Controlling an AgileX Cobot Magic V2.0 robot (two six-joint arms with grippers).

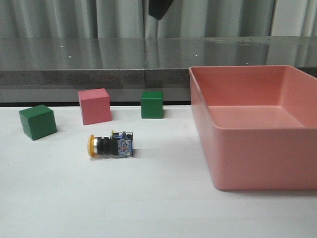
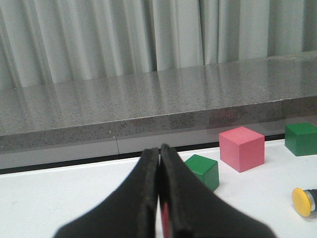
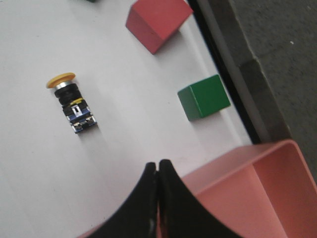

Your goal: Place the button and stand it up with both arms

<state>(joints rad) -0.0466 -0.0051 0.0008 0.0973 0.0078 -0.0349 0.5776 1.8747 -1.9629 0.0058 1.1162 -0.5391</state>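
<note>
The button (image 1: 111,145) lies on its side on the white table, yellow cap to the left, blue-and-clear base to the right. It shows whole in the right wrist view (image 3: 73,103), and only its yellow cap shows in the left wrist view (image 2: 302,201). My left gripper (image 2: 159,150) is shut and empty, well above the table, well to the left of the button. My right gripper (image 3: 158,164) is shut and empty, high above the left rim of the pink bin. Neither gripper is seen in the front view; a black arm part (image 1: 159,8) hangs at its top edge.
A large pink bin (image 1: 257,126) fills the right side of the table. A pink cube (image 1: 94,105) and two green cubes (image 1: 37,121) (image 1: 151,104) stand behind the button. A grey stone counter (image 1: 99,62) and curtains run along the back.
</note>
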